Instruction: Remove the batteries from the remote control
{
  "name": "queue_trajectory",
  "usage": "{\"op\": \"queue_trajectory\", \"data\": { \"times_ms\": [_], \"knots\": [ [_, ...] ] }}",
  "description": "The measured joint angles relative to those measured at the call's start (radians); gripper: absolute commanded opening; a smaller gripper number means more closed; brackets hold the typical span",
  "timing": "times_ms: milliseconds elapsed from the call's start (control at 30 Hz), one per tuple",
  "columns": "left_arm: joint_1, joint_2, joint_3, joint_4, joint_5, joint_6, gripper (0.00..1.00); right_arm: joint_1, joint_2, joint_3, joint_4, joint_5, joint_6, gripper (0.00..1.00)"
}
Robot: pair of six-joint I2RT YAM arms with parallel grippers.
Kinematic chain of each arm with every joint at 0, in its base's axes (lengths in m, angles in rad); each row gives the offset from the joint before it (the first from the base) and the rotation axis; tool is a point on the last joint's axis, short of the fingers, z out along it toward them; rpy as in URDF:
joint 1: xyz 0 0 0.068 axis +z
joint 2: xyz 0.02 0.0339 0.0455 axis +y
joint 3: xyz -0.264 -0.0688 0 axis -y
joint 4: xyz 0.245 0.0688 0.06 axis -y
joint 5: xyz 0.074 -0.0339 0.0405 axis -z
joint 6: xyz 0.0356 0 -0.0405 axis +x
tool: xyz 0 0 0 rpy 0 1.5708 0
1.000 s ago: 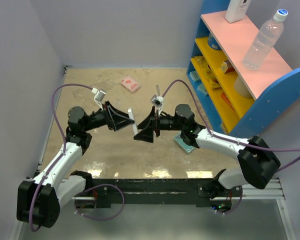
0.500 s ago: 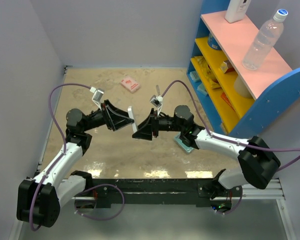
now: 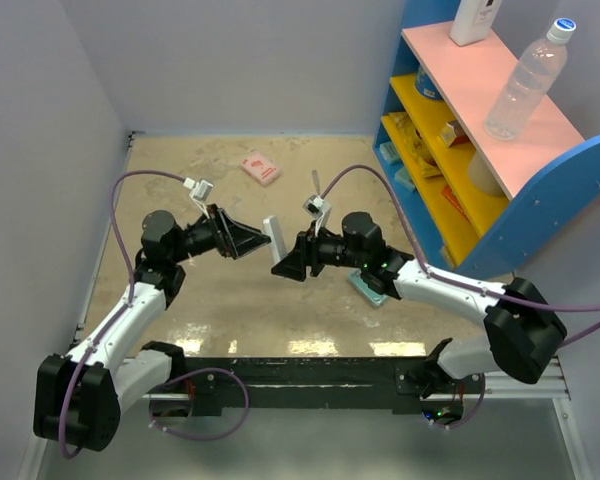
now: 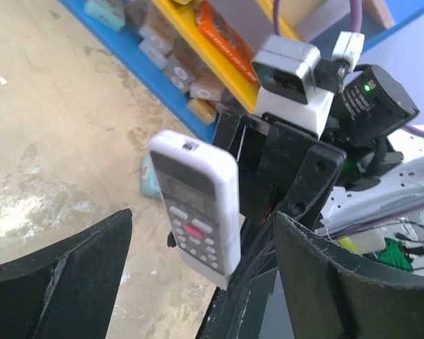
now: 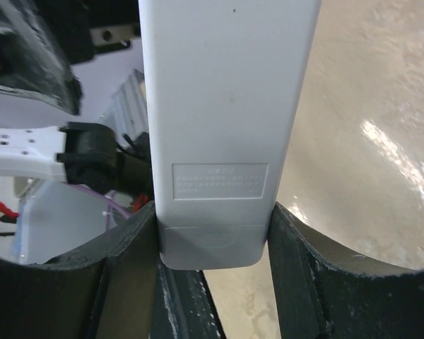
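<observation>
The remote control (image 3: 278, 240) is a slim white bar held upright above the middle of the table. My right gripper (image 3: 288, 262) is shut on its lower end. The right wrist view shows the remote's plain back (image 5: 226, 127) with the closed battery cover (image 5: 213, 244) between my fingers (image 5: 131, 261). My left gripper (image 3: 248, 243) is open and empty, just left of the remote and apart from it. The left wrist view shows the remote's button face (image 4: 198, 201) between and beyond my open fingers (image 4: 56, 282).
A pink packet (image 3: 260, 167) lies at the back of the table. A teal flat box (image 3: 370, 287) lies under the right arm. A blue shelf unit (image 3: 460, 130) with yellow shelves stands at the right, with a bottle (image 3: 525, 85) on top.
My left gripper has opened wider. The right gripper has shifted slightly right with the remote in it.
</observation>
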Motion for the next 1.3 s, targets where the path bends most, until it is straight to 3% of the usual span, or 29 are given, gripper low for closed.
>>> {"op": "queue_trajectory", "data": {
  "times_ms": [133,467,833,1200,1300],
  "knots": [
    [0.0,0.026,0.031,-0.087,-0.052,0.042,0.88,0.008,0.051,0.043,-0.107,0.05,-0.041,0.25],
    [-0.001,0.147,0.108,-0.288,-0.185,0.118,0.78,0.068,0.121,0.172,-0.294,0.213,-0.11,0.24],
    [-0.006,0.262,0.107,-0.275,-0.193,0.072,0.56,0.086,0.209,0.235,-0.375,0.32,-0.112,0.27],
    [-0.015,0.382,0.101,-0.256,-0.186,0.042,0.53,0.087,0.275,0.243,-0.407,0.329,-0.118,0.28],
    [-0.02,0.398,0.1,-0.233,-0.186,0.031,0.41,0.088,0.279,0.244,-0.406,0.327,-0.118,0.29]
  ]
}}
